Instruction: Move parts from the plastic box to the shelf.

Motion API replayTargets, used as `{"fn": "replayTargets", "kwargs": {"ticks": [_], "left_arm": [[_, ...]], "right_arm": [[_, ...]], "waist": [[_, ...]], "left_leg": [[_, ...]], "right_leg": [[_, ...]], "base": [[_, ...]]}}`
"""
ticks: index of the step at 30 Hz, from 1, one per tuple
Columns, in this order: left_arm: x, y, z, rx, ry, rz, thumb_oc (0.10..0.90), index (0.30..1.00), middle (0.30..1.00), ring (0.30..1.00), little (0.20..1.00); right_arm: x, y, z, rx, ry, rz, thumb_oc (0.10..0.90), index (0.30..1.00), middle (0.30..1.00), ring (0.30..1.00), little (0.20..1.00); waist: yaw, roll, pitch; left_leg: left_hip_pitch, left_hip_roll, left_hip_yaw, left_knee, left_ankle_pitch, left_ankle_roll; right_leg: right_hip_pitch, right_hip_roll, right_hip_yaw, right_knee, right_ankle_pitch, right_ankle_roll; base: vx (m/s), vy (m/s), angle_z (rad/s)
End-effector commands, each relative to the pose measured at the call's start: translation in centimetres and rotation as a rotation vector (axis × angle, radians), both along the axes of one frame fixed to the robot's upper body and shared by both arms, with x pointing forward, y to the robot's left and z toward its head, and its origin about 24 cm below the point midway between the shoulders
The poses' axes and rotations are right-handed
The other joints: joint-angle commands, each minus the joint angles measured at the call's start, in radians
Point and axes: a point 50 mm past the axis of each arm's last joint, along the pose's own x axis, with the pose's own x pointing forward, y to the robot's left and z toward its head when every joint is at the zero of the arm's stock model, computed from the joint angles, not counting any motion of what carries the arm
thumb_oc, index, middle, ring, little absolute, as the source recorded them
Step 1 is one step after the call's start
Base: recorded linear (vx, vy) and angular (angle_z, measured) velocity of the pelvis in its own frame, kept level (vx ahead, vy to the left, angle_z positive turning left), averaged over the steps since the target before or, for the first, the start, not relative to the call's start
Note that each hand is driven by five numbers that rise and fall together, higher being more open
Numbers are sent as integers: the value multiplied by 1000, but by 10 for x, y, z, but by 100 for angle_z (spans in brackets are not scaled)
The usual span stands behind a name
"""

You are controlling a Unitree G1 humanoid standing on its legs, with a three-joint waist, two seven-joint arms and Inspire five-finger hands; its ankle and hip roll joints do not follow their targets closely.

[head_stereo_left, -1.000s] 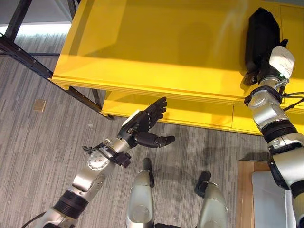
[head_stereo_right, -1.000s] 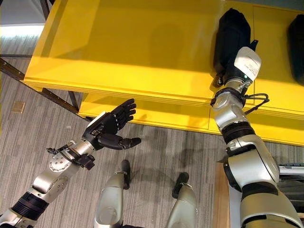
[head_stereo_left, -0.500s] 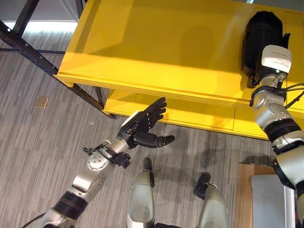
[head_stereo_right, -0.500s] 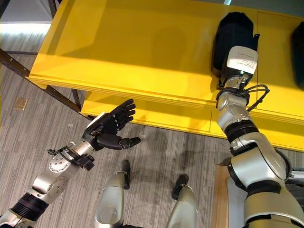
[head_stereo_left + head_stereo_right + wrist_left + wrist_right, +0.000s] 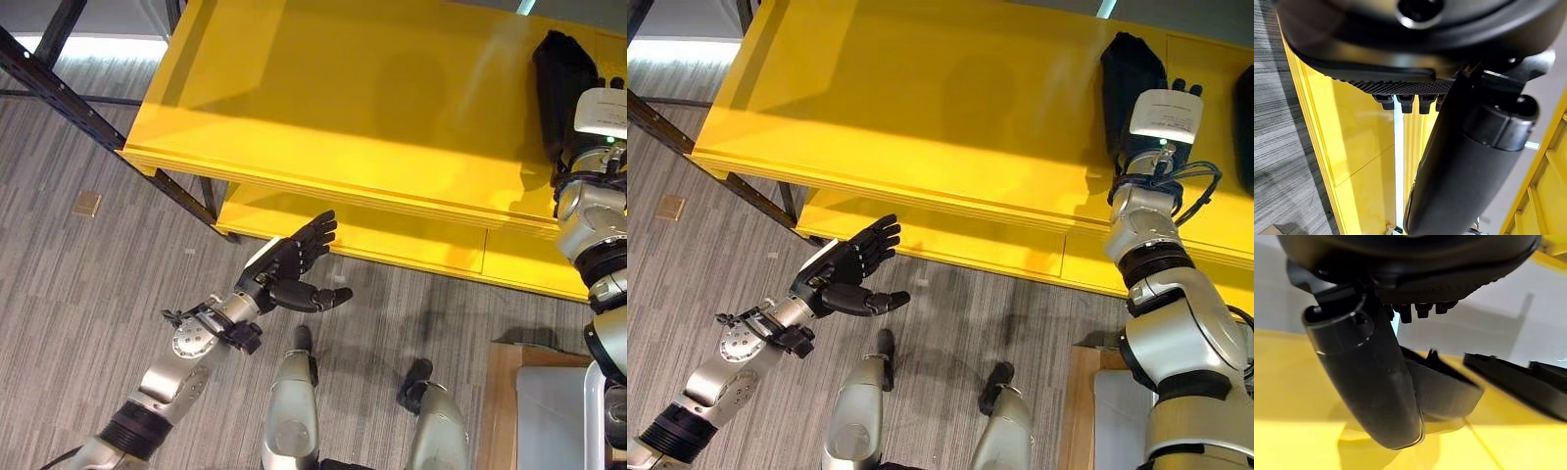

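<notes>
Your right hand rests fingers straight, unclasped, beside the black part on the yellow shelf. Your left hand hangs spread, empty, over the floor. No writing is legible.

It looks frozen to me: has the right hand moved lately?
Yes: the right hand reached farther back over the yellow shelf, away from its front edge.

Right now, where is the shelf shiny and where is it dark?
Left eye view: a bright band of light crosses the shelf near its front edge; farther back it is dimmer, with a soft shadow. Right wrist view: a shadow lies on the shelf under the right hand.
</notes>
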Motion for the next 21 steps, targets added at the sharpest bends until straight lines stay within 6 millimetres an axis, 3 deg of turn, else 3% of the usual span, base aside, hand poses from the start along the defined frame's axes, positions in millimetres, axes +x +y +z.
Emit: {"fn": "replayTargets", "kwargs": {"ticks": [1, 21], "left_arm": [[-10, -6, 45, -64, -242, -90, 900, 1000, 1000, 1000, 1000], [-12, -8, 40, -71, -232, -105, 900, 1000, 1000, 1000, 1000]], "right_arm": [[-18, -9, 88, -234, -207, -59, 900, 1000, 1000, 1000, 1000], [-6, 19, 79, -257, -168, 132, 900, 1000, 1000, 1000, 1000]], "waist": [[17, -29, -38], [13, -27, -40]], "left_leg": [[27, -16, -21, -17, -33, 10], [30, -26, -20, -8, -46, 17]], "right_leg": [[36, 63, -37, 85, -125, -26], [32, 56, -27, 85, -123, -21]], "base": [[0, 0, 0], [0, 0, 0]]}}
